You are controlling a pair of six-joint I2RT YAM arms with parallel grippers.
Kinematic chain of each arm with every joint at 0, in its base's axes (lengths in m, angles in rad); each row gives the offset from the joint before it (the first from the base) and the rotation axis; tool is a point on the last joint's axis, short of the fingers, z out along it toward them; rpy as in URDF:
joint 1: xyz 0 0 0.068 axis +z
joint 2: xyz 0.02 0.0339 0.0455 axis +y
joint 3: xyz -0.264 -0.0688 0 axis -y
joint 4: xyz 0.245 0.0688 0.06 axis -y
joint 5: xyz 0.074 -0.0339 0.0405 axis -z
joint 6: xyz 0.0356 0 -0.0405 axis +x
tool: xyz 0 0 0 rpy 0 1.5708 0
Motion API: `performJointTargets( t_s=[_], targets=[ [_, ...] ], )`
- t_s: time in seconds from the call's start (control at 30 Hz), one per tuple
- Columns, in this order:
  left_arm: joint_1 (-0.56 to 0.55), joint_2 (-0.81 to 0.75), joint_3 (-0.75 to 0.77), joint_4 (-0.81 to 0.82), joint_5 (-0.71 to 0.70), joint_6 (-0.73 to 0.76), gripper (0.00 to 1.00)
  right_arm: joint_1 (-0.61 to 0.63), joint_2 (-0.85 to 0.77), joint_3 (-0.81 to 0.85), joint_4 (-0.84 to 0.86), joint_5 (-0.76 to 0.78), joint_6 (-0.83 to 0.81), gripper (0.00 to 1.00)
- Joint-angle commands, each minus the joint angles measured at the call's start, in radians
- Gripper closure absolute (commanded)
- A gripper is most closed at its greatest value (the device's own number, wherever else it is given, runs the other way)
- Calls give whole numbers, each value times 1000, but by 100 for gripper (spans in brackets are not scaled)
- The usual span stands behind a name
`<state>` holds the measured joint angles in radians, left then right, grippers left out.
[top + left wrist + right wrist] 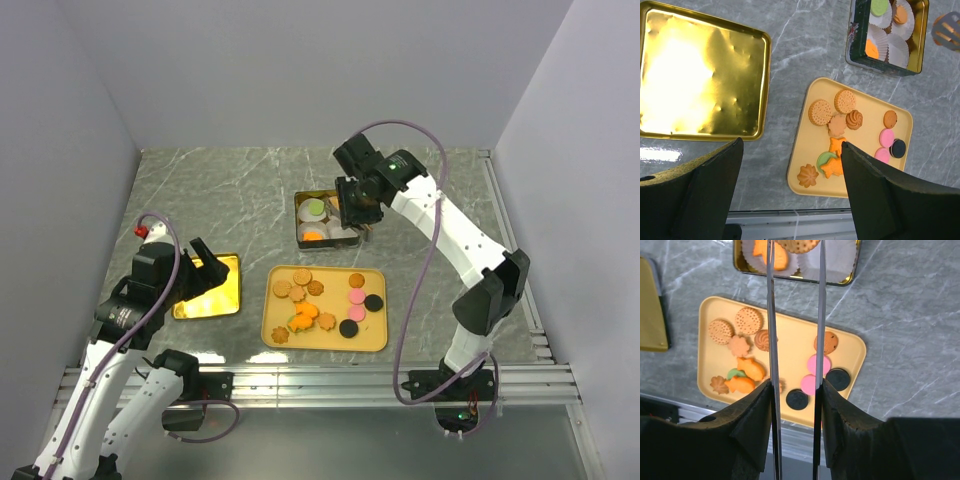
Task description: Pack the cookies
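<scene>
- Right now the right gripper (357,218) hangs over the open tin (855,45), which sits mid-table just beyond the tray.
- Its two long thin blades are pinched narrow on a round dotted biscuit (797,244), held clear above the white paper cups (902,47).
- Inside the tin, three cups are already filled: a green cookie (879,6), an orange one (871,49) and a brown one (900,15).
- The rest of the cookies (748,320) lie on the yellow tray (378,340), close to the near edge of the marble table (220,190).
- Over on the tray's left half are the brown rounds, a flower, a swirl, the orange and green shapes and a leaf-like brown one by the near-left corner.
- On the right half sit a chocolate-chip round, two pinks touching each other and two blacks.
- Meanwhile the left gripper (791,145) hovers with fingers spread wide, nothing between them.
- It is above the gold lid (700,75), which lies inside-up left of the tray, apart from it.
</scene>
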<state>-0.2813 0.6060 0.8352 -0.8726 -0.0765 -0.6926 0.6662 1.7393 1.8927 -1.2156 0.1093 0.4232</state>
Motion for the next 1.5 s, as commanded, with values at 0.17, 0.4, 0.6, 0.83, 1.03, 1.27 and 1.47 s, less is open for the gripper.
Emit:
performJointTargets(
  t_s=[0.17,0.4,0.6,0.83,1.03,1.27,1.47],
  targets=[
    [-2,17,1,35,3,13,15,-31,34,-84,79,-26,-21,55],
    [-2,24,2,32,-2,11,15,-42,45,-176,133,-39,-12,55],
    [-2,26,2,29,-6,10,15,-47,69,-193,156,-30,-23,54],
    [-2,29,4,26,-12,5,15,-65,98,-188,160,-17,-26,51],
    [-2,31,4,24,-19,2,15,-71,106,-187,165,-20,-29,45],
    [-2,35,4,23,-23,-1,15,-76,97,-173,157,-14,-38,41],
    [-2,37,5,20,-31,-7,15,-86,68,-116,131,-2,-44,41]
  ],
)
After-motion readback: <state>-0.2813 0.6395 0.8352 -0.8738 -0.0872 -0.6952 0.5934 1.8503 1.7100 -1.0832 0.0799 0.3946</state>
